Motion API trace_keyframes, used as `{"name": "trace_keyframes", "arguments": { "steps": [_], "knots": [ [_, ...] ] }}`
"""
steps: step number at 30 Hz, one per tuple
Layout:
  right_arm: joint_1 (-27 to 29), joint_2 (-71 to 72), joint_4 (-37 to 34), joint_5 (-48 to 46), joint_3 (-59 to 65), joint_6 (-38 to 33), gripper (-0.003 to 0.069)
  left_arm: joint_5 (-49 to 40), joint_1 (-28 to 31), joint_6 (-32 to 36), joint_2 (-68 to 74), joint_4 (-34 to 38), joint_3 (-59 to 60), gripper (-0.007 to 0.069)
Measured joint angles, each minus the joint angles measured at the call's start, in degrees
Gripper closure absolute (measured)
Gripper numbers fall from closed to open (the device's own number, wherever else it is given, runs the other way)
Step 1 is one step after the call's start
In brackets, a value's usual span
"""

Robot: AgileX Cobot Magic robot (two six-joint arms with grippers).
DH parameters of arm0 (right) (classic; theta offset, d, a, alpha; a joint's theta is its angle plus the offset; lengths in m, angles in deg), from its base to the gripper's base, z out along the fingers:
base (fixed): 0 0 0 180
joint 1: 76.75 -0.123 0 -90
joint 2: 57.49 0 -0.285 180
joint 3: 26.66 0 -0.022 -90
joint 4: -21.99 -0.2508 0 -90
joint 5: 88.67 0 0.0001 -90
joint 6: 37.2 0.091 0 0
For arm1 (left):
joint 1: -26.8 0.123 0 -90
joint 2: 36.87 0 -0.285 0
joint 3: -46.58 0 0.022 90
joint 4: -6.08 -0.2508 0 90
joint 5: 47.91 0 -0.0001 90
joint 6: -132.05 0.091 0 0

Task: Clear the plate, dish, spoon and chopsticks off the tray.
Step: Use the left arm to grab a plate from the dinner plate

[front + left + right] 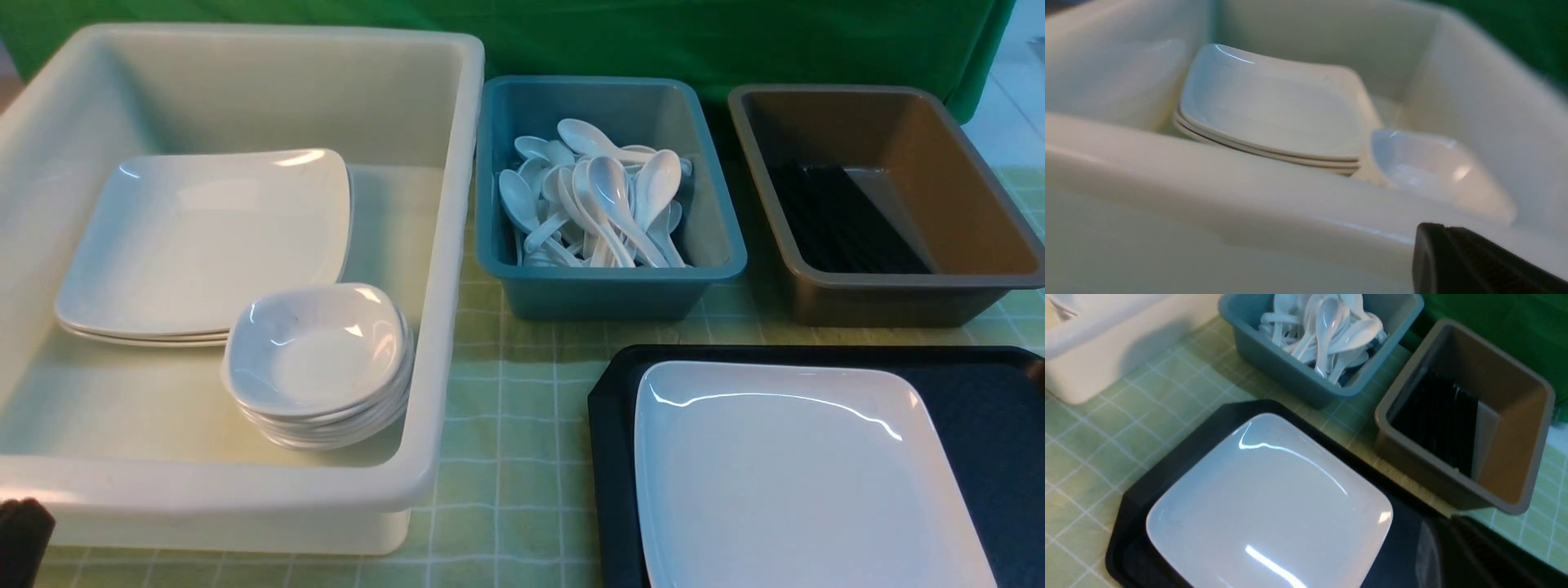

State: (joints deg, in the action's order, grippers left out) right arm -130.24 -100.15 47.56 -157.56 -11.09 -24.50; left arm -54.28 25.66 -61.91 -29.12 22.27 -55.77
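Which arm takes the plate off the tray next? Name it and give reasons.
Right. The plate lies on the tray on the robot's right, close under the right wrist camera; the left fingers sit by the white tub.

The large glossy white square plate lies flat and empty on the left part of the black textured tray, lower right of the front view.

The left gripper, just outside the large white plastic tub, is matt black plastic with a rounded edge and a finely textured face. The right gripper looks dark and blurred.
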Motion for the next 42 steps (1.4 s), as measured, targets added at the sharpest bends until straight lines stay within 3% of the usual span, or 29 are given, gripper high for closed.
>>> {"name": "trace_keyframes", "arguments": {
  "steps": [3,6,15,23,26,30,31,32,35,37,40,42],
  "knots": [
    [0.0,7.7,0.0,1.4,6.7,1.1,0.0648,4.3,0.0,-10.3,0.0,15.6,0.0,0.0626],
    [0.0,14.5,0.1,3.3,13.0,1.3,0.0648,8.0,0.0,-14.0,0.0,19.9,0.0,0.0626],
    [0.0,20.0,0.2,6.4,18.9,1.3,0.0639,11.6,0.0,-16.9,0.0,17.1,0.0,0.0619],
    [0.0,20.0,0.3,7.3,19.1,1.3,0.0629,12.3,0.0,-31.8,0.0,17.2,0.0,0.0611],
    [0.0,20.0,0.3,7.3,19.1,1.3,0.0628,10.5,0.0,-33.9,0.0,16.1,-1.8,0.061],
    [0.0,20.0,0.3,7.8,19.1,1.3,0.0624,1.8,0.0,-33.5,1.1,2.9,-16.2,0.0618],
    [0.0,20.0,0.3,7.8,19.1,1.3,0.0624,1.8,0.0,-33.5,1.1,2.9,-17.1,0.0618],
    [0.0,20.0,0.4,8.0,19.1,1.3,0.0623,-6.7,0.0,-32.2,4.5,-3.1,-25.9,0.0634],
    [0.0,20.0,0.4,8.2,19.1,1.3,0.062,-25.1,0.0,-26.3,12.6,-7.3,-38.5,0.0642],
    [0.0,20.0,0.4,8.2,19.1,1.3,0.0618,-40.6,0.0,-18.4,22.9,-6.2,-48.0,0.0643],
    [0.0,20.0,0.4,8.2,19.1,1.3,0.0615,-50.7,0.0,-10.3,31.0,-2.5,-53.9,0.0643],
    [0.0,20.0,0.4,8.2,19.1,1.3,0.0613,-56.1,0.0,-0.3,38.7,4.2,-58.2,0.0644]
  ]
}}
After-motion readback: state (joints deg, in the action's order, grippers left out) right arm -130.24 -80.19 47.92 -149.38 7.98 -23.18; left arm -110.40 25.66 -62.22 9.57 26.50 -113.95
